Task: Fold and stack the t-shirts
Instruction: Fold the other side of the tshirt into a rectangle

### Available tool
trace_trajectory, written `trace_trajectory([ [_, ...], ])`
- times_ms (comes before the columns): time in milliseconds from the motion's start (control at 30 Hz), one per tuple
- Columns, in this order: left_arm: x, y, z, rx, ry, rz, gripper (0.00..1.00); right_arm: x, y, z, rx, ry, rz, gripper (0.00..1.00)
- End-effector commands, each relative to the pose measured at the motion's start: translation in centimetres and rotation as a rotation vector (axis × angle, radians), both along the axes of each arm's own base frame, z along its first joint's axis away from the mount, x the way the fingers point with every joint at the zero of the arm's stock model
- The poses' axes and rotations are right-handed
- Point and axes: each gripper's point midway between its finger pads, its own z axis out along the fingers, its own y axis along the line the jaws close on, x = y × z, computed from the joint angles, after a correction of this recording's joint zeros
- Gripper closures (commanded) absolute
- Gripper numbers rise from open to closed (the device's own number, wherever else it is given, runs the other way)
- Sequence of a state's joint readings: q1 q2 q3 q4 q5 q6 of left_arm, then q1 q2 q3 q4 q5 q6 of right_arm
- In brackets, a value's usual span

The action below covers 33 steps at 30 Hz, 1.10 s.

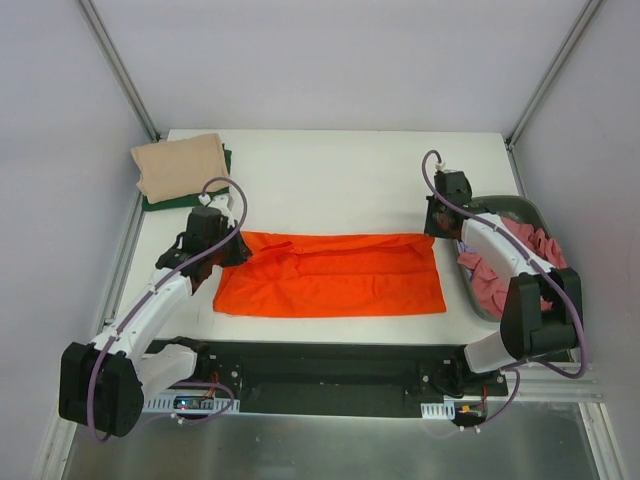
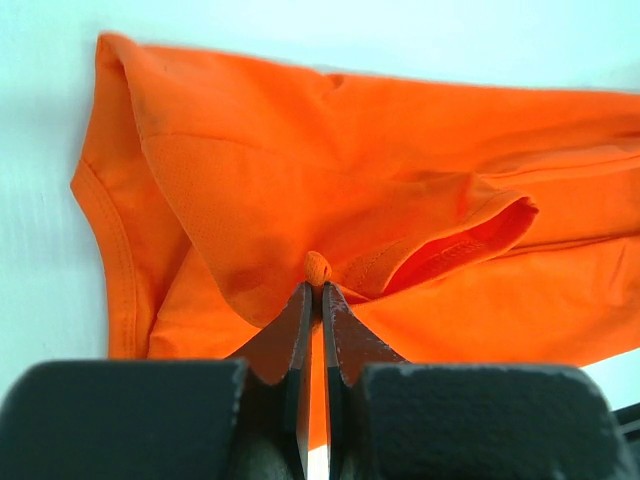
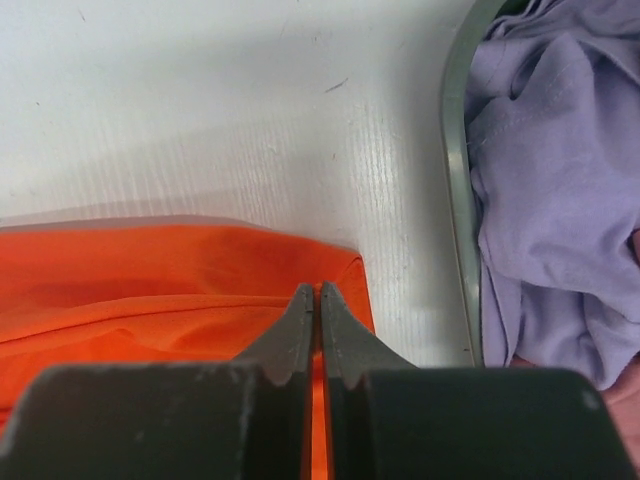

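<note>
Orange t-shirt (image 1: 330, 272) lying as a wide folded band at the centre of the white counter (image 1: 330, 170). Left pincer (image 2: 316, 288) is clamped on a pinch of its left end, right pincer (image 3: 317, 292) on its far right corner. Beige t-shirt (image 1: 180, 165) rests folded on a dark green t-shirt (image 1: 160, 204) at far left. Pinkish-red and lilac clothes fill the basket (image 3: 455, 200) at right.

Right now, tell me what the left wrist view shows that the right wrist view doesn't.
Only left wrist: the sleeve opening of the orange t-shirt and the left gripper pinching a nub of cloth. Only right wrist: the basket rim, the lilac t-shirt inside, and the right gripper shut at the orange corner. Both: the orange t-shirt on the white table.
</note>
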<state>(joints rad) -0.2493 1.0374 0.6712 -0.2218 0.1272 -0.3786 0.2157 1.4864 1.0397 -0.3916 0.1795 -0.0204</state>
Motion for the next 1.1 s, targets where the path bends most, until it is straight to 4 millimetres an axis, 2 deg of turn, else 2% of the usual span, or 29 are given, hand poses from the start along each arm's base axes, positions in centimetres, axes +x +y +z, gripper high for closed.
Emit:
trace_trajectory([
  [0, -1.4, -0.1, -1.4, -0.025, 0.033, 0.014, 1.00, -0.7, -0.2, -0.1, 0.002, -0.004, -0.003, 0.99],
  [167, -2.6, 0.1, -3.4, -0.027, 0.091, 0.032, 0.99, -1.9, -0.6, -2.0, -0.010, 0.029, -0.018, 0.95],
  [300, -3.8, 0.4, -4.8, -0.031, 0.127, 0.046, 0.80, -3.0, -1.1, -2.4, -0.025, 0.032, -0.025, 0.89],
  [367, -4.2, 0.8, -5.1, -0.028, 0.130, 0.072, 0.80, -3.7, -1.2, -1.7, -0.021, 0.015, -0.029, 0.83],
  [400, -4.4, 1.2, -5.3, -0.019, 0.132, 0.095, 0.72, -4.0, -1.2, -1.5, -0.021, 0.005, -0.029, 0.80],
  [433, -4.5, 1.5, -5.0, -0.015, 0.125, 0.121, 0.60, -4.2, -1.2, -1.1, -0.014, -0.008, -0.025, 0.75],
  [500, -4.4, 2.1, -4.1, -0.011, 0.101, 0.157, 0.57, -4.5, -0.7, -0.1, 0.012, -0.039, -0.009, 0.72],
  [567, -4.2, 2.0, -2.8, -0.033, 0.075, 0.171, 0.43, -4.8, 0.0, 0.9, 0.051, -0.058, 0.017, 0.62],
  [600, -4.0, 1.7, -2.0, -0.050, 0.054, 0.165, 0.40, -4.8, 0.4, 1.5, 0.070, -0.071, 0.031, 0.58],
  [667, -3.8, 1.2, -0.8, -0.079, 0.030, 0.145, 0.29, -5.0, 1.2, 2.4, 0.108, -0.090, 0.059, 0.55],
  [700, -3.7, 0.8, -0.2, -0.095, 0.025, 0.129, 0.19, -5.1, 1.9, 2.7, 0.140, -0.094, 0.084, 0.52],
  [733, -3.5, 0.5, 0.3, -0.109, 0.019, 0.119, 0.03, -5.2, 2.5, 2.9, 0.181, -0.091, 0.086, 0.47],
  [867, -2.4, -1.4, 1.4, -0.168, 0.023, 0.062, 0.01, -4.9, 6.0, 3.9, 0.339, -0.086, 0.185, 0.34],
  [967, -1.4, -4.3, 1.6, -0.238, 0.032, -0.041, 0.01, -4.2, 8.5, 4.1, 0.419, -0.050, 0.264, 0.32],
  [1067, -0.5, -5.8, 0.2, -0.223, 0.072, -0.096, 0.01, -3.3, 10.2, 2.4, 0.412, 0.038, 0.291, 0.32],
])
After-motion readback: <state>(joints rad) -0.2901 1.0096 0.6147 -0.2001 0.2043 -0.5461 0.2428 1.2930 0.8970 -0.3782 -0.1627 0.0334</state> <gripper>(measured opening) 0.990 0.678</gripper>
